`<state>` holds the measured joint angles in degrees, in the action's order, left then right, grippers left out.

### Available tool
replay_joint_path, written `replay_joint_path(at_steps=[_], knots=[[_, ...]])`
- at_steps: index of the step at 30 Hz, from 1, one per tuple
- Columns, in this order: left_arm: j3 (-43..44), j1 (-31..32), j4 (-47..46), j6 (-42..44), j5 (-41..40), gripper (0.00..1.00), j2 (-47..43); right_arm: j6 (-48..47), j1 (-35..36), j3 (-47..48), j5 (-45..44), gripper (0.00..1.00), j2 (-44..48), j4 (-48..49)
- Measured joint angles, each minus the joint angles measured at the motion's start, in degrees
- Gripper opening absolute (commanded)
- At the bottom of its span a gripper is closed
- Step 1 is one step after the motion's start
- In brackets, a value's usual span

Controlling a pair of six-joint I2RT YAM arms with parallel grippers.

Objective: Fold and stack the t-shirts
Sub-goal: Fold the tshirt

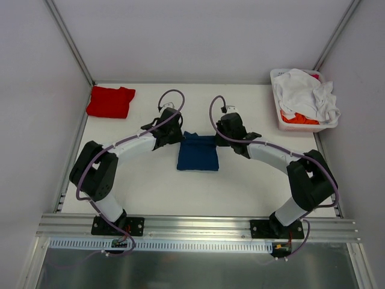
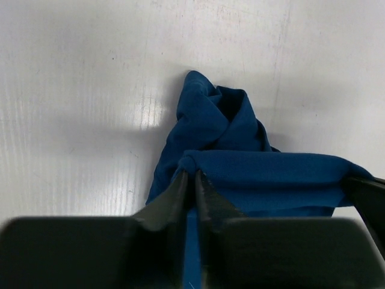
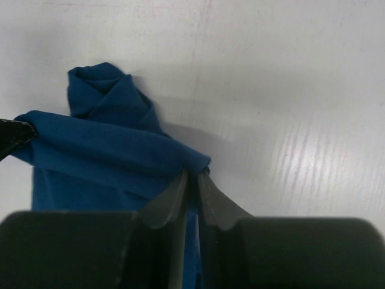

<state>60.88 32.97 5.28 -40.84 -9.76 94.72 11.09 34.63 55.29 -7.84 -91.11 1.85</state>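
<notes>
While the navy t-shirt [image 1: 198,155] was clamped by left claw [image 2: 194,180] and right claw [image 3: 191,180], folding was judged in hand. Release was called for next.

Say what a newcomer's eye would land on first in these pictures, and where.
The navy t-shirt mid-table, folded small, pinched at its far corners by the left gripper and right gripper, both shut on it. Next, the folded red t-shirt at the far left corner and the white bin of crumpled tees far right.
</notes>
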Motion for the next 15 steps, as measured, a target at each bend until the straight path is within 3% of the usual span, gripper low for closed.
replay_joint_path(at_steps=[1, 2, 4, 5, 6, 9, 15], knots=[[0.5, -0.2, 0.0, 0.4, 0.3, 0.25, 0.7, 0.0, -0.2, 0.1, 0.1, 0.21, -0.4, 0.0], [0.9, -0.3, 0.0, 0.9, 0.3, 0.47, 1.5, -0.3, -0.4, 0.4, 0.0, 0.32, -1.1, 0.0], [1.5, -0.9, 0.1, 1.4, 0.1, 0.66, 2.6, -0.8, -1.0, 0.9, -0.3, 0.39, -2.1, 0.0], [1.7, -1.2, 0.2, 1.7, 0.0, 0.81, 3.0, -0.9, -1.4, 1.1, -0.3, 0.46, -2.7, -0.1], [1.8, -1.4, 0.2, 2.3, -0.3, 0.87, 3.3, -1.0, -1.6, 1.3, -0.3, 0.47, -3.3, -0.1], [2.4, -1.9, 0.5, 2.7, -0.9, 0.96, 3.7, -1.3, -2.3, 1.8, -0.4, 0.48, -4.3, -0.4], [3.3, -1.9, 0.5, 3.0, -1.1, 0.98, 3.7, -1.3, -2.4, 3.0, -0.7, 0.48, -4.4, -0.8]])
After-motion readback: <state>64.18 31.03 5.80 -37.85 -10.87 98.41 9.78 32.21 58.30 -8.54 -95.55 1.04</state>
